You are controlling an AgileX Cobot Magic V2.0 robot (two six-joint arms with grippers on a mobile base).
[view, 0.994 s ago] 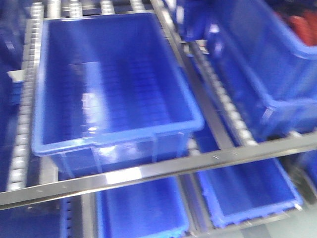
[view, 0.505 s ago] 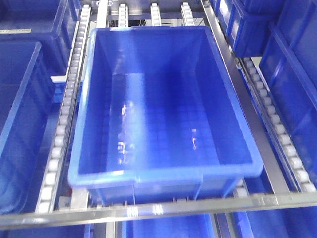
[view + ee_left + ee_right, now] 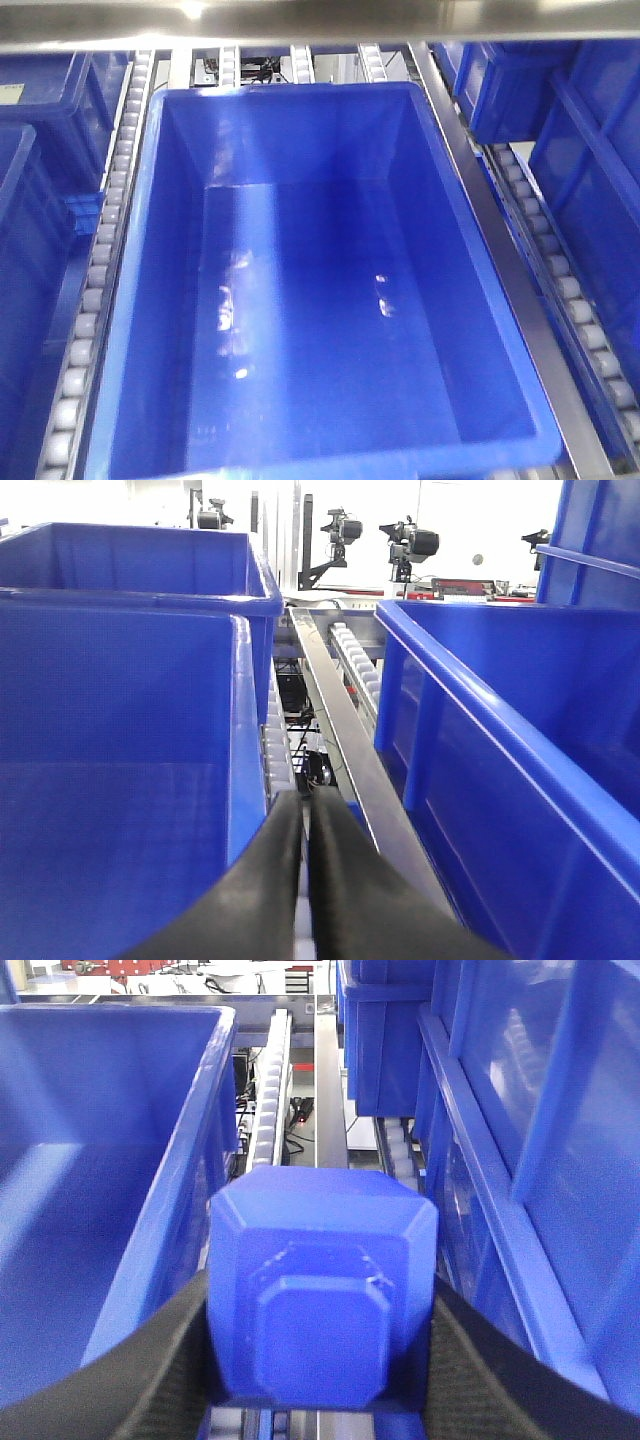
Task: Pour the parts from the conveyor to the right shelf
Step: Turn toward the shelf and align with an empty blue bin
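Your right gripper (image 3: 320, 1405) is clamped on the blue block (image 3: 320, 1290), above the steel rail of the rack (image 3: 331, 1080), just beside a big blue bin (image 3: 90, 1190). Your left gripper (image 3: 308, 870) has its fingers pressed together, between two bins.

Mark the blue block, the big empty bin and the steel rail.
blue block (image 3: 320, 1300), right wrist view, front face.
big bin (image 3: 300, 330), front view, bare floor.
steel rail (image 3: 335, 725), left wrist view, flat top.
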